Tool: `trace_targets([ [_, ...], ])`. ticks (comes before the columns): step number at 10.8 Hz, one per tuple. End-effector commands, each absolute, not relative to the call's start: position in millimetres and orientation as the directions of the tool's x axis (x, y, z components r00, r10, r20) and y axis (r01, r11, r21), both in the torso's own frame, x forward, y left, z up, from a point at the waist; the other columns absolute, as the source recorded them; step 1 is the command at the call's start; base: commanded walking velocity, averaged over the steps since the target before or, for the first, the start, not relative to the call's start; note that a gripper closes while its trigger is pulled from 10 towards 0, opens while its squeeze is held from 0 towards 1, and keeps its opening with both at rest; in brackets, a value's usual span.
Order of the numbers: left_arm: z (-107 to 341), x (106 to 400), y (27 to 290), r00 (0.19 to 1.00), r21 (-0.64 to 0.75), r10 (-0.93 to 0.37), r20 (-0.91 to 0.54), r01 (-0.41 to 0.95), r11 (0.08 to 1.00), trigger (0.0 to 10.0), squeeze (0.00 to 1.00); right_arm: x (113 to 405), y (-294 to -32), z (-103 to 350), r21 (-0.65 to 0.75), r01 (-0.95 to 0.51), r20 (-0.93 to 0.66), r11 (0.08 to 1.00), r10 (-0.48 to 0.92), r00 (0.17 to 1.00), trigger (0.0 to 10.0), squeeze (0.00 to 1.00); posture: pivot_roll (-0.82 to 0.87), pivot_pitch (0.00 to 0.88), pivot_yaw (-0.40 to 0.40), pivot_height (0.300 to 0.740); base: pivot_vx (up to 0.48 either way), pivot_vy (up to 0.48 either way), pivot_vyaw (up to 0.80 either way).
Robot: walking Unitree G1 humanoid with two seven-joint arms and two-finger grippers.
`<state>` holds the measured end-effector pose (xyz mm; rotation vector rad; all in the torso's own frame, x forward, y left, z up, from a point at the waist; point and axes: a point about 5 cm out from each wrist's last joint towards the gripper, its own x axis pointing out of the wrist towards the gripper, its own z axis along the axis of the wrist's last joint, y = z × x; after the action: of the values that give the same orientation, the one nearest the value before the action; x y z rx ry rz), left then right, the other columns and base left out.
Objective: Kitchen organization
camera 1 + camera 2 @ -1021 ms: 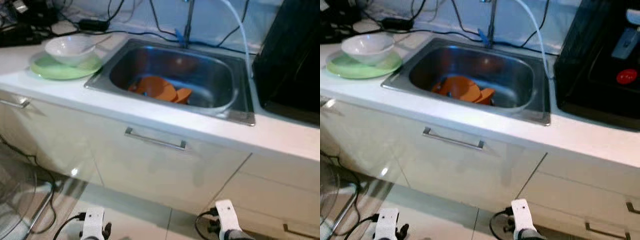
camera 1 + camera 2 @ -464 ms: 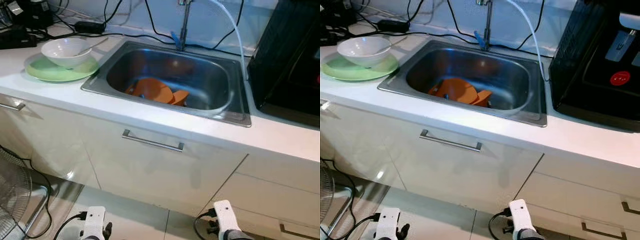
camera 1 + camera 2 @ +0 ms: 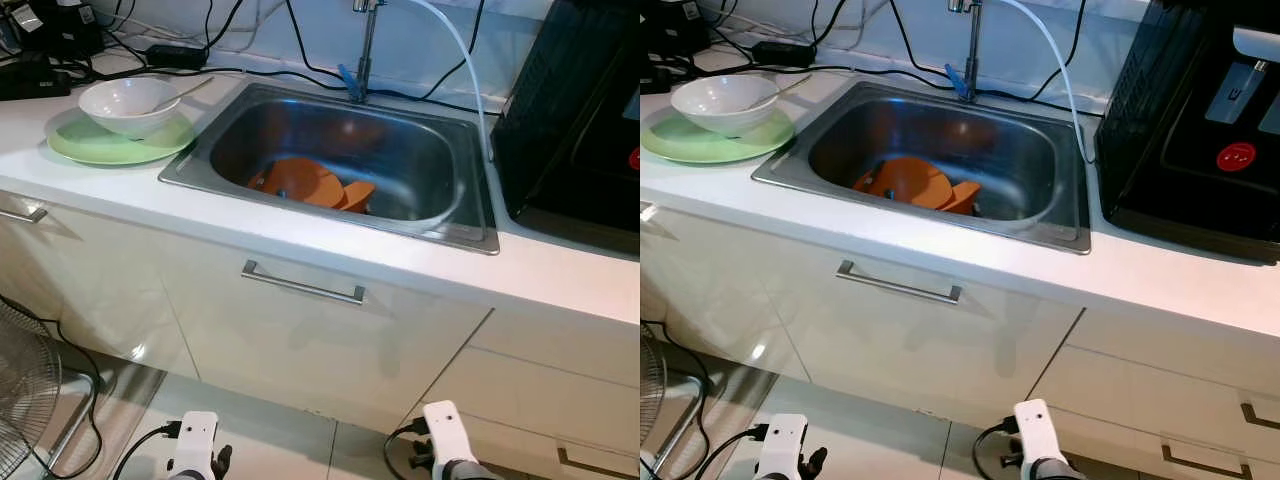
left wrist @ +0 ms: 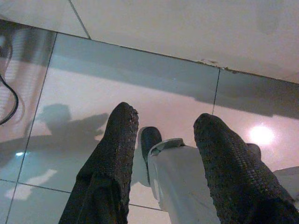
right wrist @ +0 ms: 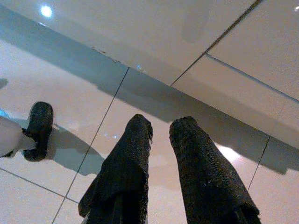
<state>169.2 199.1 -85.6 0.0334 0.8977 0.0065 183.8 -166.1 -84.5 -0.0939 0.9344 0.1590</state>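
Left end effector (image 4: 161, 140): hangs low over the floor tiles, its 2 fingers spread wide with nothing between them.
Right end effector (image 5: 161, 135): also hangs over the floor, close by the cabinet base; its 2 fingers stand a little apart, holding nothing.
Fan (image 3: 25, 385): a wire grille by the robot's left, slightly less of it in the head view than 1 second ago.
Cabinet (image 3: 300, 330): white front with a bar handle (image 3: 303, 284), shut, directly ahead and below the sink.
Bench (image 3: 560, 275): white top, now sharper and a touch lower in the frame.
Sink (image 3: 455, 235): steel basin set into the bench, centred ahead.
Orange dishes (image 3: 308, 182): 2 or 3 pieces lying on the sink floor, overlapping; exact count is hard to tell.
Plate (image 3: 95, 145): green, on the bench left of the sink, carrying a white bowl (image 3: 125, 102) with a utensil in it.
Black appliance (image 3: 1200, 110): on the bench right of the sink.
Tap (image 3: 362, 45): at the sink's far rim, with a pale hose (image 3: 470, 70) arcing down to the right rim.
Change: the whole view shifts and clears across the last second, but the camera stays about as far from the sink; the dishes do not move.
Meaning: the approach looks about finished, and no reach has begun; both arms must rise before anything gets sorted.
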Motion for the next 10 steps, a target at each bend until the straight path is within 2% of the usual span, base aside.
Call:
trace_targets([
  [1, -86.3, 169.4, 196.1, 0.614, 0.029, 0.011, -0.789, 0.019, 0.999, 10.0, 0.00, 181.8, -172.5, -84.9, -0.018, -0.145, -0.806, 0.989, 0.071, 0.587, 10.0, 0.00, 0.21, 0.017, -0.070, 0.725, 0.000, 0.000, 0.00],
  [4, -85.7, 171.4, 194.9, 0.616, 0.028, 0.005, -0.788, 0.028, 0.999, 10.0, 0.00, 179.2, -173.7, -86.1, -0.014, -0.129, -0.810, 0.992, 0.065, 0.583, 10.0, 0.00, 0.20, 0.006, -0.062, 0.725, 0.000, 0.000, 0.00],
  [7, -82.5, 177.5, 197.4, 0.633, 0.029, 0.020, -0.774, 0.003, 1.000, 10.0, 0.00, 182.4, -172.7, -84.7, -0.008, -0.121, -0.805, 0.993, 0.065, 0.590, 10.0, 0.00, 0.21, 0.042, -0.069, 0.725, 0.000, 0.000, 0.00],
  [10, -86.1, 169.9, 199.9, 0.608, 0.040, 0.048, -0.793, -0.026, 0.999, 10.0, 0.00, 183.0, -172.9, -84.4, -0.002, -0.111, -0.804, 0.994, 0.064, 0.592, 10.0, 0.00, 0.21, 0.063, -0.073, 0.725, 0.000, 0.081, 0.00],
])
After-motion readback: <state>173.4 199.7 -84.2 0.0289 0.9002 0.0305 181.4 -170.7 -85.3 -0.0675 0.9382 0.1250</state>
